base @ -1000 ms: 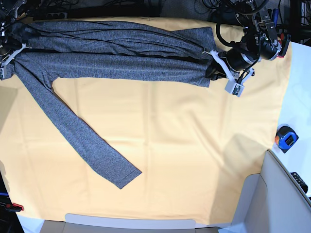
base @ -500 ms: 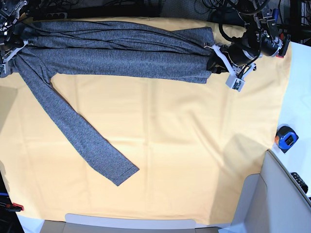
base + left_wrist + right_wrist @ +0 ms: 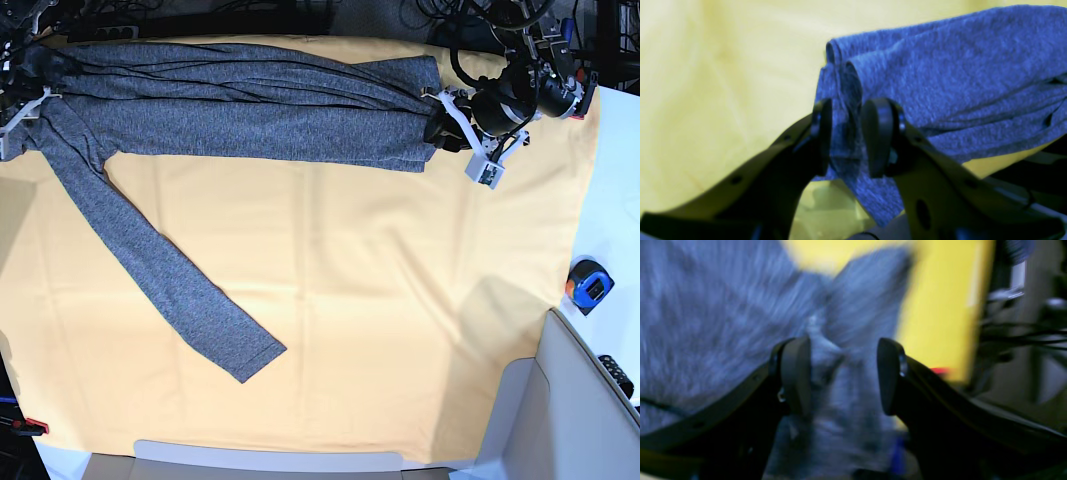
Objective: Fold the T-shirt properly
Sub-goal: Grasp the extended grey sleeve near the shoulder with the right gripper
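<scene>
The dark grey T-shirt [image 3: 250, 125] lies in a long folded band along the far edge of the yellow-orange table cloth [image 3: 380, 300]. One sleeve [image 3: 160, 270] runs diagonally toward the front middle. At the band's right end is my left gripper [image 3: 452, 135]. In the left wrist view it [image 3: 848, 136] stands open, with a loose fold of the T-shirt [image 3: 940, 66] between its pads. My right gripper [image 3: 15, 120] is at the band's left end. The blurred right wrist view shows it [image 3: 843, 376] open over the T-shirt [image 3: 706, 323].
A black and orange tape measure [image 3: 588, 285] sits on the white table edge at the right. A grey box [image 3: 570, 400] stands at the front right corner. Cables crowd the back edge behind the shirt. A small red clip [image 3: 30, 427] is at the front left.
Both grippers have opened and let go of the shirt's ends. The folded band has settled a little farther back, and the sleeve has shifted slightly left.
</scene>
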You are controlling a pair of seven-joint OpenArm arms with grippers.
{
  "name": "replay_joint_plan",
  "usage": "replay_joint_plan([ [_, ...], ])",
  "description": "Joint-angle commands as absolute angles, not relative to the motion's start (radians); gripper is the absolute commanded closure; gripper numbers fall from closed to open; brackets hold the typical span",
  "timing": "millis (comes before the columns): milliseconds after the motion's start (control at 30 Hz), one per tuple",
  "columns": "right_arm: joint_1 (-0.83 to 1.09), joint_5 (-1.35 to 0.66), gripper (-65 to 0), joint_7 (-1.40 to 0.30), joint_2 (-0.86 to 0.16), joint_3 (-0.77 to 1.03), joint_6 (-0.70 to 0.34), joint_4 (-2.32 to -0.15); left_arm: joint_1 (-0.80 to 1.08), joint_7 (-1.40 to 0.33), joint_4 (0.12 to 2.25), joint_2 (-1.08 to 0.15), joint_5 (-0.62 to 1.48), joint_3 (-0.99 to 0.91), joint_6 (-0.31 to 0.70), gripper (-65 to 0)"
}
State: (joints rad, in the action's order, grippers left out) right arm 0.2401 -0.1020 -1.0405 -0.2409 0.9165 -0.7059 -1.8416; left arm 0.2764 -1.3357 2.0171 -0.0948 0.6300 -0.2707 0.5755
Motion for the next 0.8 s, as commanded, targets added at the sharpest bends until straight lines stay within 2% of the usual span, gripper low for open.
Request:
replay_joint_plan([
  [0, 0.211, -0.102, -31.2, -1.024, -0.268, 0.943, -0.698, -1.886, 0.269, -1.319, 2.055, -0.096, 0.645, -0.275, 0.576, -18.5],
  [167, 0.119, -0.102, -31.2, -1.024, -0.265, 0.970, -0.698, -1.933, 0.269, -1.299, 2.072, -0.094, 0.647, -0.275, 0.576, -18.4],
  [367, -0.007, -0.101, -31.4, -1.026, -0.255, 0.898, -0.698, -1.848, 0.271, -1.253, 2.072, -0.094, 0.647, -0.275, 0.576, -18.4],
  [567, -0.174, -0.102, -31.4, -1.026, -0.259, 0.863, -0.698, -1.567, 0.269, -1.248, 2.071, -0.094, 0.647, -0.275, 0.576, -18.4],
  [767, -0.295, -0.151, -31.7, -1.018, -0.312, 0.711, -0.698, -1.268, 0.245, -1.248, 2.069, -0.094, 0.644, -0.271, 0.576, -18.4],
])
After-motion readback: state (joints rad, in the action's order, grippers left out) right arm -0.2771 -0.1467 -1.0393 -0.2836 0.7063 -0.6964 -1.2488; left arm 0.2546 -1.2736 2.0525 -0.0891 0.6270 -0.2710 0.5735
